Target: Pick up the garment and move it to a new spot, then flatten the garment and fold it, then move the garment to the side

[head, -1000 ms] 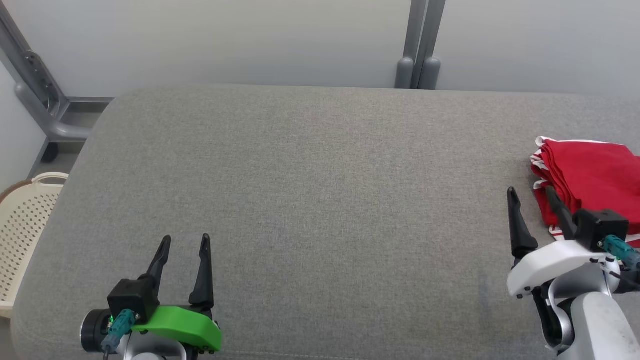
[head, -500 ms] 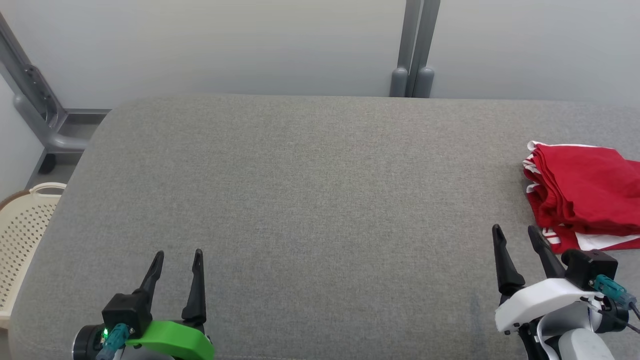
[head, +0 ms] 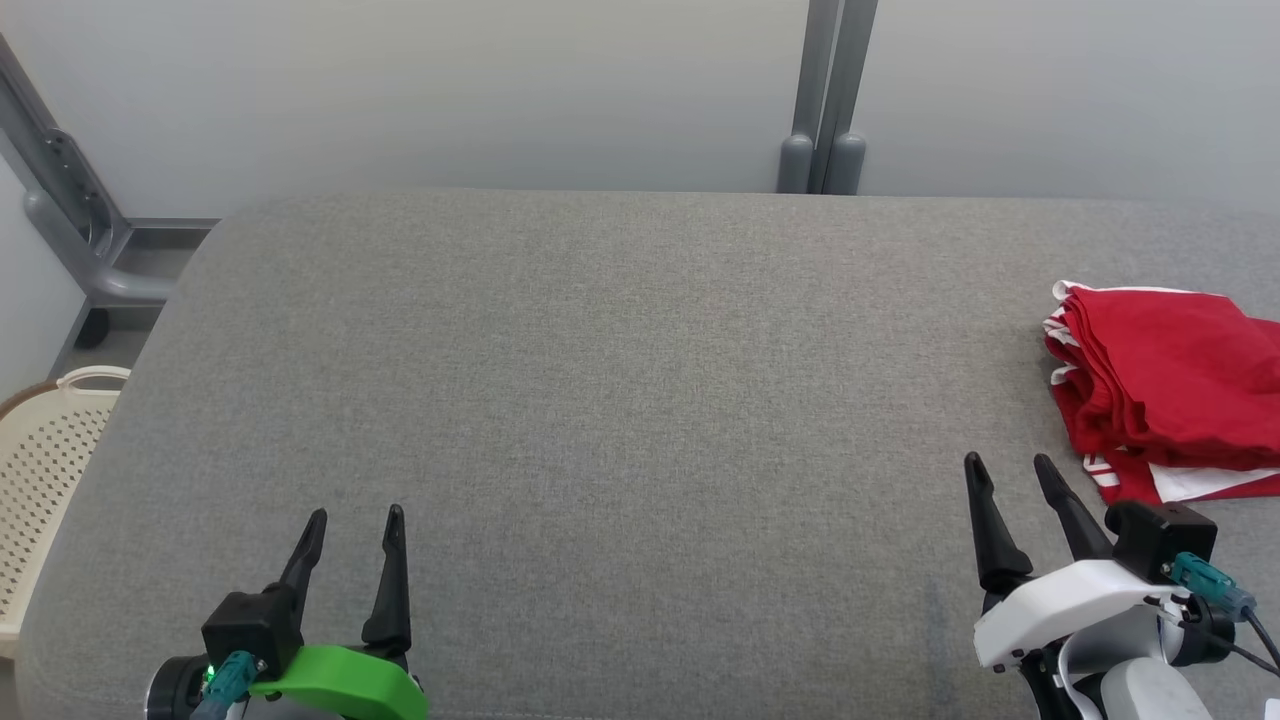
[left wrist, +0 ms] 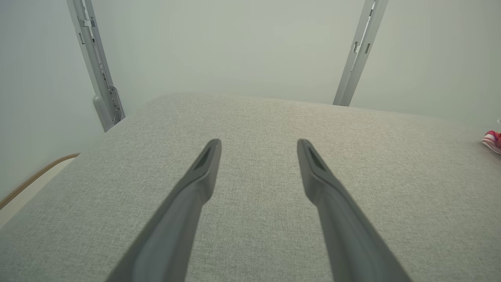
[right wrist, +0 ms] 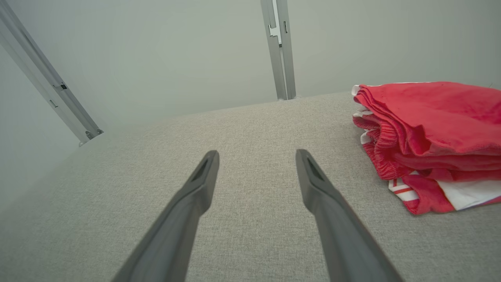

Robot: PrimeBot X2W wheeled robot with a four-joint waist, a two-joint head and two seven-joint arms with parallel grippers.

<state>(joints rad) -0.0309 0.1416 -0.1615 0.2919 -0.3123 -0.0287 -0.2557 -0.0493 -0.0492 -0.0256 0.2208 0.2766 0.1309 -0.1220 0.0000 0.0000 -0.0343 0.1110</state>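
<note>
garment [head: 1170,380]: right part cut off | basket [head: 50,470]: left part cut off

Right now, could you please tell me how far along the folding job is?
Done, it seems: the red garment lies folded at the right side of the grey cushion. In hand: nothing; the left claw and right claw are both open, empty and apart from it. Left: apparently nothing more.

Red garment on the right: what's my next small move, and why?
Likely just park both arms: the red garment lies folded at the right side of the gray surface, and the left gripper and right gripper are open, empty and clear of it.
</note>
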